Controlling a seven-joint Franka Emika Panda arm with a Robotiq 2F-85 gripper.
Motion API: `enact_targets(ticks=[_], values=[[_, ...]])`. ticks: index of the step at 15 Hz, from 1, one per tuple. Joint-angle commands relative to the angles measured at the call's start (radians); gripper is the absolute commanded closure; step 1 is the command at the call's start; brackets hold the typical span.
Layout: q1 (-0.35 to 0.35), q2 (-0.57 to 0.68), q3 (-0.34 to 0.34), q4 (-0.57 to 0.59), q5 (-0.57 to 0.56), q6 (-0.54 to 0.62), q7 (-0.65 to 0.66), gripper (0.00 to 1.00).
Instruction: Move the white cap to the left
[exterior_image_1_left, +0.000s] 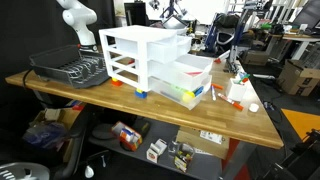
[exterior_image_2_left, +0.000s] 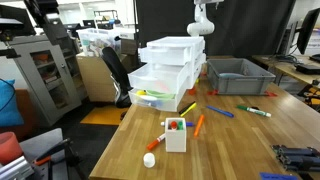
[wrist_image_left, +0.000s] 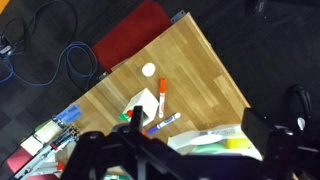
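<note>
The white cap is a tiny round lid lying on the wooden table near its corner, beside a white boxy object with red-orange parts. It also shows in the wrist view and in an exterior view. My gripper is open and empty, high above the table corner near the cap. The white arm rises behind the drawers.
An orange marker and a blue marker lie near the boxy object. More markers are scattered on the table. A grey bin stands behind. A black dish rack sits at the other end. The table edge is close to the cap.
</note>
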Motion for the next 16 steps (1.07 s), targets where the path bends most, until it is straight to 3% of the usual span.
enact_targets(ticks=[1,8,16], values=[[0.01,0.003,-0.008,-0.008,-0.008,-0.005,0.008,0.0],[-0.037,0.117,-0.041,-0.007,-0.033,0.024,0.026,0.0],[-0.055,0.356,-0.16,-0.008,0.002,0.147,-0.009,0.0]])
